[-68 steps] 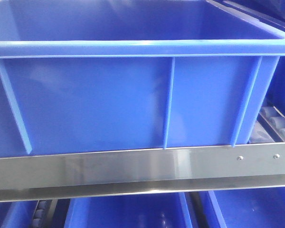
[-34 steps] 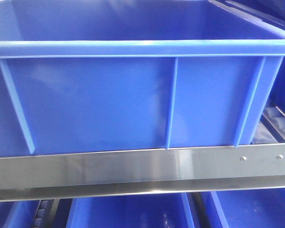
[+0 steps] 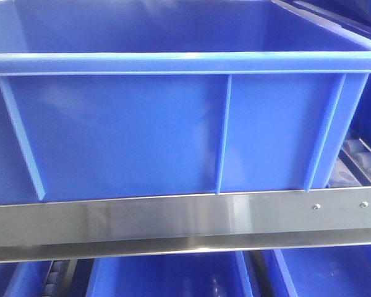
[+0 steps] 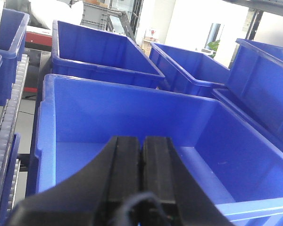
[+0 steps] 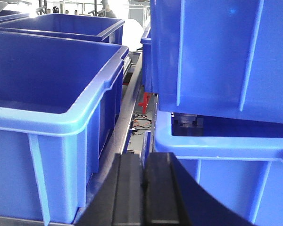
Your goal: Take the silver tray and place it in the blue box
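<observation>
Now | blue box: deep, ribbed wall, thick rolled rim

The blue box is smooth, slightly glossy plastic, the frame bar under it is brushed shiny metal, and both pincers' fingers look matt black.

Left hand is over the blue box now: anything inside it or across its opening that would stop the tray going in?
Nothing visible does. In the left wrist view the blue box is open-topped with a bare floor beyond the shut left hand. The silver tray shows in no view.
</observation>
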Motion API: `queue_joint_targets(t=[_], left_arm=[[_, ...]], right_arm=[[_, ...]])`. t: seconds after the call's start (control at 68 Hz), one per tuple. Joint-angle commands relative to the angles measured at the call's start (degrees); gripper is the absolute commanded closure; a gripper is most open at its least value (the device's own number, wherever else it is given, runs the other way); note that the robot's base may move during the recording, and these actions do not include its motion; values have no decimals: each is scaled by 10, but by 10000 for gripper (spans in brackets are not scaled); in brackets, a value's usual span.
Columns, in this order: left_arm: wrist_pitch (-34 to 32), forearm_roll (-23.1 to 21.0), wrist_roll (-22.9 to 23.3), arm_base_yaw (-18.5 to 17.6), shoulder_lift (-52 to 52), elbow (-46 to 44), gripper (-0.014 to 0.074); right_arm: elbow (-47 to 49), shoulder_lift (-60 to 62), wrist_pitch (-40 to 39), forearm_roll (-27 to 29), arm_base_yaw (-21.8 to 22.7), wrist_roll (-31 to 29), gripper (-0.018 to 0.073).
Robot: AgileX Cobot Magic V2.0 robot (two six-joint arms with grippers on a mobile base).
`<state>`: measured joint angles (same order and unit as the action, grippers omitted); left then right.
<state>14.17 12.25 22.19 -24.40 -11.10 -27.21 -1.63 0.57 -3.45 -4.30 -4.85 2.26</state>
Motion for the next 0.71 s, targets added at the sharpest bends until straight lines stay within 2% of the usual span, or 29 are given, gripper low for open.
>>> queue_joint_targets(t=[0.0,0.176,0.279,0.309,0.338,0.397,0.456,0.485,0.691], left_arm=[[-53,3,0,-4,-5,-15,687],[-65,1,0,-4,-5,0,687],[-69,-30,-2,5,-3,26,687],[-76,-52,-30,12,4,38,687],[-89,-77,-79,20,11,51,687],[-123,-141,-208,45,25,79,687],[-142,-194,-286,74,41,108,687],[-152,-201,-298,91,50,124,687],[-153,-201,-298,205,130,212,687]], right_arm=[[11,12,-53,-6,3,1,502],[11,12,-53,-6,3,1,502],[11,12,-53,-6,3,1,502],[11,12,-53,-6,3,1,502],[11,12,-53,-6,3,1,502],[11,12,-53,-6,3,1,502],[11,12,-53,-6,3,1,502],[11,12,-53,-6,3,1,502],[11,12,-53,-6,3,1,502]])
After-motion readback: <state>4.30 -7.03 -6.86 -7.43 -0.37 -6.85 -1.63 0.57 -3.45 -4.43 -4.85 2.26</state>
